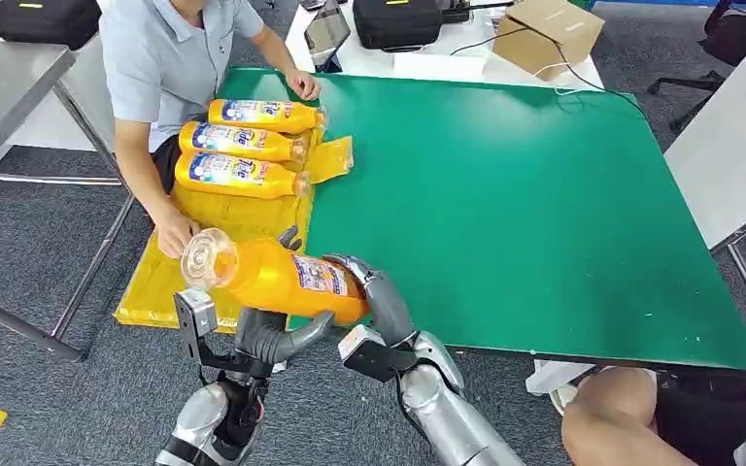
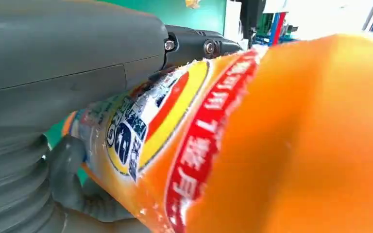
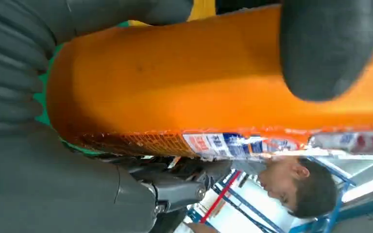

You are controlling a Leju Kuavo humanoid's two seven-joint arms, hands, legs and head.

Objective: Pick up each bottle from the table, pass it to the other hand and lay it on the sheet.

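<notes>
Left hand [image 1: 282, 340]: wrapped under and around the orange bottle [image 1: 277, 277], grey thumb curling up along the near side, so gripping it for sure.
Right hand [image 1: 374, 296]: cupped on the base end of that same bottle, fingers pressed onto the orange plastic, holding too.
Held bottle: lying roughly sideways in mid-air between both hands, clear cap end pointing off to the left, label facing up, hovering over the near edge of the counter [image 1: 525, 214] right where green meets yellow.
Left wrist close-up: label [image 2: 145, 131] with a red band and blue-yellow logo, pretty blurry beyond that.
Right wrist close-up: bottle body [image 3: 184, 77] with a dark fingertip [image 3: 330, 48] pushed onto it.
Sheet [image 1: 155, 282]: yellow, laid out at the left end of the green counter.
Other bottles [image 1: 243, 144]: three more orange ones side by side on the sheet, caps to the right, well apart from the held one.
Person [image 1: 160, 58]: light blue shirt, sitting at the sheet's far-left side, one hand [image 1: 175, 236] resting on the sheet just beside the held bottle's cap.
Background: cardboard box [image 1: 549, 34] and black bag [image 1: 398, 21] past the far end.
</notes>
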